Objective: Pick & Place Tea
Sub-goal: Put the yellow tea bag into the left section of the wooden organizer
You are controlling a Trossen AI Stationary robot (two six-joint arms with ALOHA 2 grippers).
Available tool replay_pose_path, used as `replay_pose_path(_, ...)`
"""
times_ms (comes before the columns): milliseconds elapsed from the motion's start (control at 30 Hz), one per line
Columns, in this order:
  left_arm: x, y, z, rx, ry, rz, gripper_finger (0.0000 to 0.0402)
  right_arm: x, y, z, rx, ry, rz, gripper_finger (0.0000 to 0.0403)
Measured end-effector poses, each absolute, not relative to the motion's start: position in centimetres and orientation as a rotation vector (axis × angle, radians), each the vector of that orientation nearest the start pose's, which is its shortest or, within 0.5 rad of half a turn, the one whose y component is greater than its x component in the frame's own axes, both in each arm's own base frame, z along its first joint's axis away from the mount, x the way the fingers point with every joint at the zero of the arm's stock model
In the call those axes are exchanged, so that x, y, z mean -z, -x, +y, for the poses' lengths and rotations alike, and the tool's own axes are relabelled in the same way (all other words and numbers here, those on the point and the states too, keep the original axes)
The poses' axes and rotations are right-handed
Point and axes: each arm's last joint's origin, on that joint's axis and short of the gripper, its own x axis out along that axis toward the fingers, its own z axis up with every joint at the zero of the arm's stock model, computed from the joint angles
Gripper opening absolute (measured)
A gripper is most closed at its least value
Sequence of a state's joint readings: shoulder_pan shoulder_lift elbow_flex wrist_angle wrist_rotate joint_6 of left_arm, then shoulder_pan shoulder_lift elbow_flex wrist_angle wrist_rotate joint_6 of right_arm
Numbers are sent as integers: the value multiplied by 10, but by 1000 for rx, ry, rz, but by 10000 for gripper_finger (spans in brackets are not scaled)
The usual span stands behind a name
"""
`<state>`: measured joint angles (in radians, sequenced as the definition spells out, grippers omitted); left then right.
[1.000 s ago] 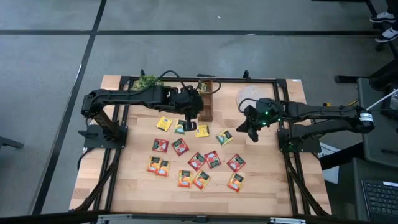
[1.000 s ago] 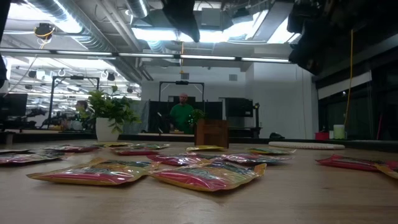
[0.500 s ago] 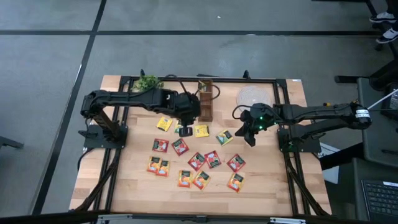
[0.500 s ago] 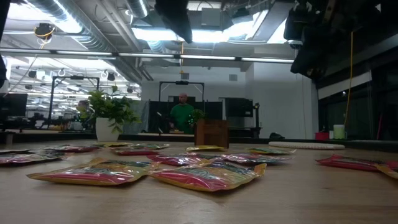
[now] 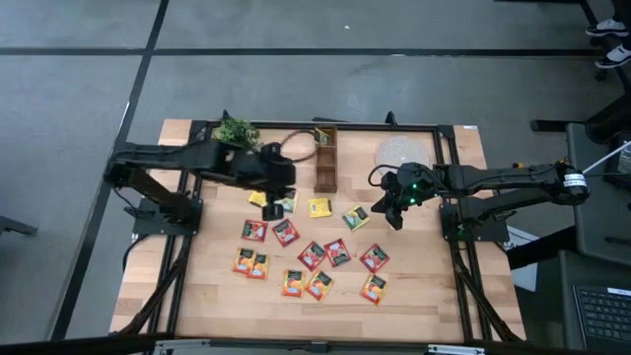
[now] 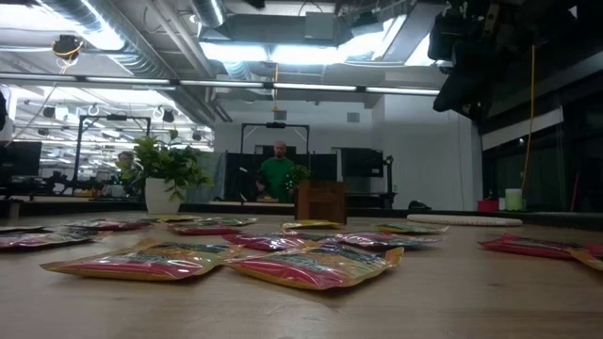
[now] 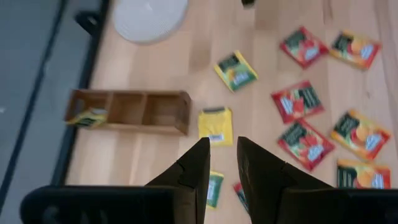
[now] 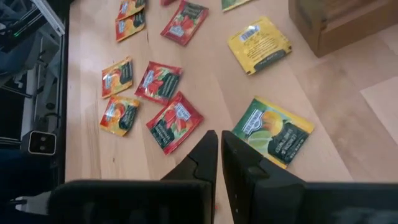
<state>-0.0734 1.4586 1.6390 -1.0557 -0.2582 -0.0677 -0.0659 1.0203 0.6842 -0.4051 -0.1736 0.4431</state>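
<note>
My right gripper (image 8: pixel 217 144), fingers pressed together and empty, hovers over the green tea sachet (image 8: pixel 273 138). Next I must spread them and descend. My left gripper (image 7: pixel 219 163) hangs narrowly parted, holding nothing.

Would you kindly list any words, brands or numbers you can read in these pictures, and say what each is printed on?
None can be read.
Tea sachets: dark centre labels carry print, too blurred to read.
Yellow sachet: a white barcode-like patch, not legible.
Wooden compartment box: no lettering visible.
</note>
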Motion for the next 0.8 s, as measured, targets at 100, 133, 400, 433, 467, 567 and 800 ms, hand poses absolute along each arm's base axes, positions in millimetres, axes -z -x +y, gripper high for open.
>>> replay_pose_path(100, -405, -271, -13, -196, -64, 815, 77, -240, -205, -9, 62, -508, 735, 26)
replay_pose_path(133, -407, -269, -13, -190, -57, 805, 77, -241, -205, -9, 63, -507, 731, 26)
replay_pose_path(400, -419, -274, -26, -129, -41, 665, 77, -241, -206, -9, 80, -498, 715, 26)
replay_pose_path(433, -420, -274, -27, -123, -45, 652, 77, -242, -206, -9, 79, -498, 709, 26)
replay_pose_path(467, -421, -275, -28, -120, -47, 640, 77, -242, -207, -9, 77, -497, 703, 26)
replay_pose_path(567, -415, -284, -30, -100, -14, 548, 77, -243, -207, -9, 75, -497, 692, 26)
replay_pose_path(800, -390, -285, -31, -62, 32, 458, 77, -243, -208, -9, 74, -499, 688, 25)
